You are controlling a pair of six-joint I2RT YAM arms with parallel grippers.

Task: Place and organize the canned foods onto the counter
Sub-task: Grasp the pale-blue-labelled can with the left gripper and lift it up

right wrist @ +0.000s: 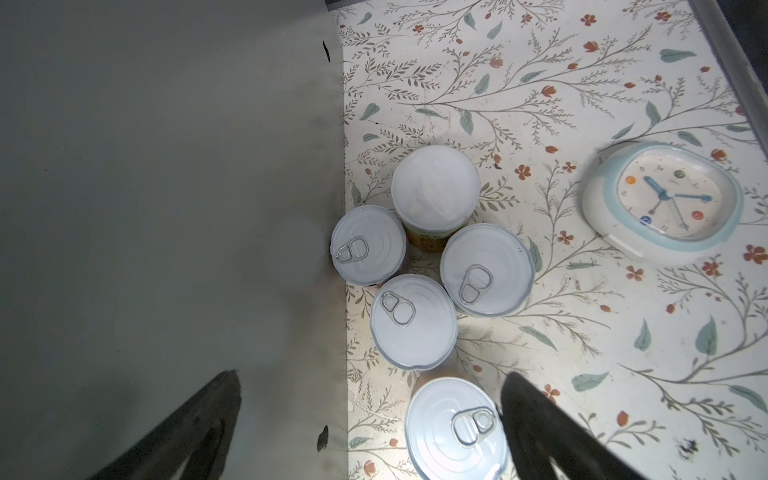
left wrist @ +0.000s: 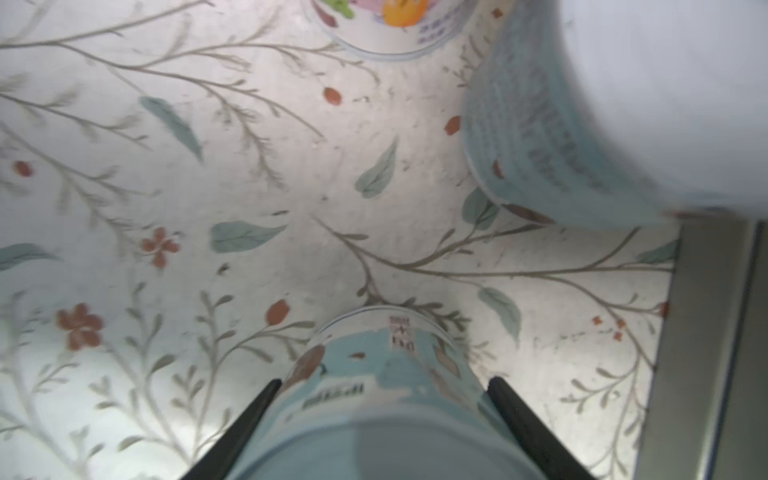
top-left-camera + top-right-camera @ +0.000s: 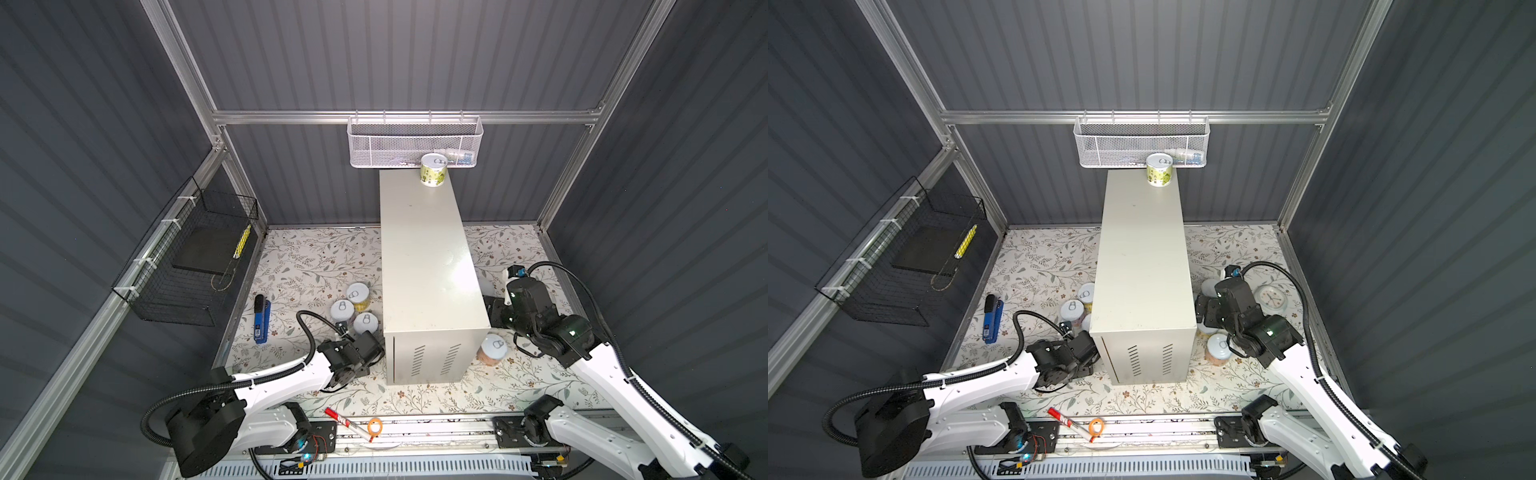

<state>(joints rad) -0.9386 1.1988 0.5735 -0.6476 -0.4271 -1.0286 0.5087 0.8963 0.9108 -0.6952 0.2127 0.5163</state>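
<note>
- The left hand (image 2: 384, 381) is clamped on a pale blue can (image 2: 357, 365), which stands upright just left of the cream metal box (image 3: 424, 257), near its vented front end.
- Three other cans (image 3: 342, 309) cluster on the floral surface (image 3: 299, 266) left of the box, beyond that hand.
- The right hand (image 1: 372, 376) hangs beside the box's right wall, fingers spread wide and holding nothing.
- Five cans (image 1: 413, 322) stand in a tight group right of the box, the nearest just beside its wall.
- A yellow-green can (image 3: 433, 170) stands on the box's top at its far end.
- A white-and-blue clock (image 1: 665, 203) lies further right of the box.
</note>
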